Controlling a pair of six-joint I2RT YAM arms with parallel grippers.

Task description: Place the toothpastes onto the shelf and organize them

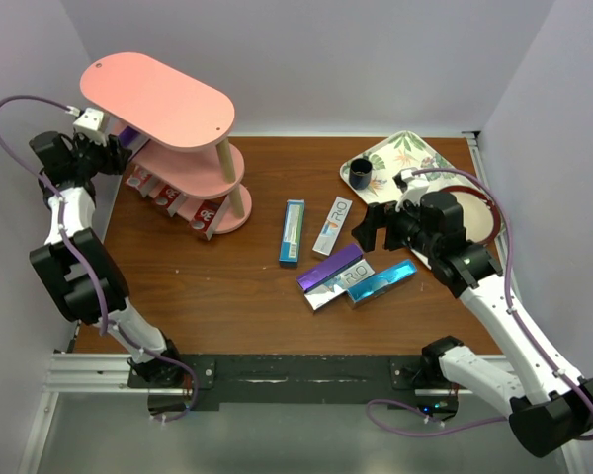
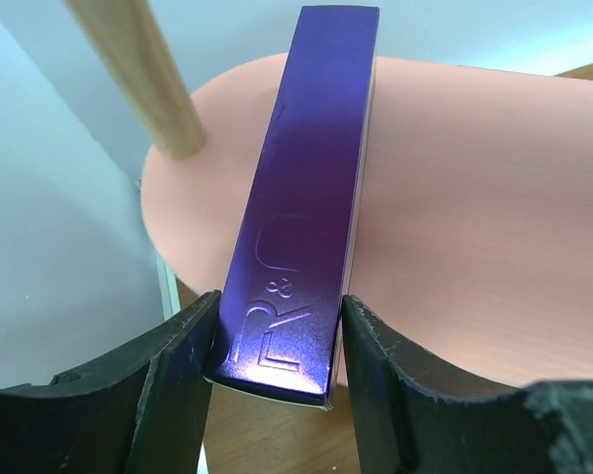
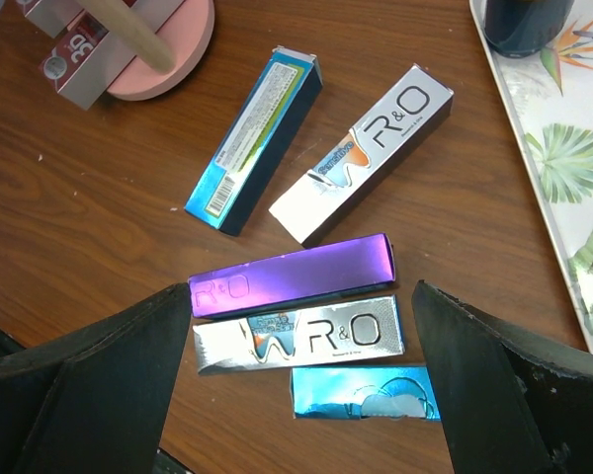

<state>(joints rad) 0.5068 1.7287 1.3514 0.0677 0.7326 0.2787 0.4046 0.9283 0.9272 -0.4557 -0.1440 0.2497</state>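
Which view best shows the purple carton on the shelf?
The left wrist view: the purple carton fills the frame, lying on the shelf between the fingers of the left pincer, embossed lettering legible. The top external view shows only a purple sliver under the top board. The right wrist view misses it.

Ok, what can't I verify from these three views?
- Top view: the shelf's top board hides most of the lower tiers and the red cartons there.
- Left wrist: whether the left gripper presses the purple carton or stands just clear.
- Right wrist: the dark cup is cut by the top edge; the right gripper covers the teal carton's end.
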